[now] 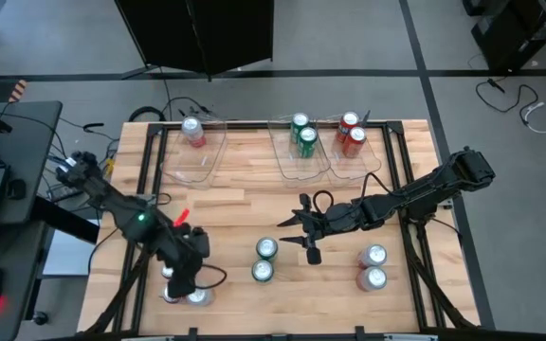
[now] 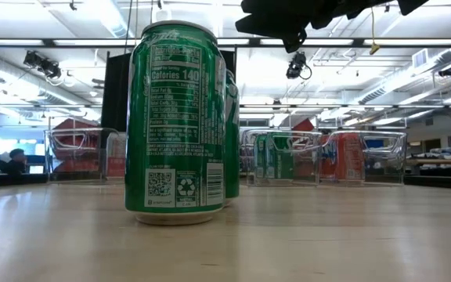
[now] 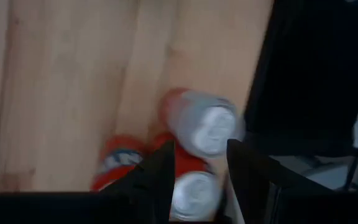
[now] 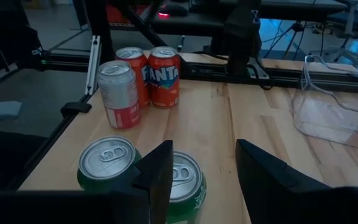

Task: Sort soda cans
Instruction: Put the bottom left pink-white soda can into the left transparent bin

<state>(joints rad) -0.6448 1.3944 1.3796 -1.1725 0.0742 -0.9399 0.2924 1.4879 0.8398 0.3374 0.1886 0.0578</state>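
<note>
Low view alone shows the print on the nearest green can point(image 2: 180, 125). On the worktop point(image 1: 235, 204), left gripper point(image 1: 183, 284) jaws spread over 3 red cans point(image 3: 204, 124); right gripper point(image 1: 303, 237) jaws spread beside 2 green cans point(image 1: 264, 260). 2 more cans point(image 1: 373, 266) stand near. 3 bins point(image 1: 301, 156) hold 1, 2, 2.

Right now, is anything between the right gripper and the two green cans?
Nothing visible. The right gripper hangs open, just beside the two green cans, with only bare table between them.
</note>
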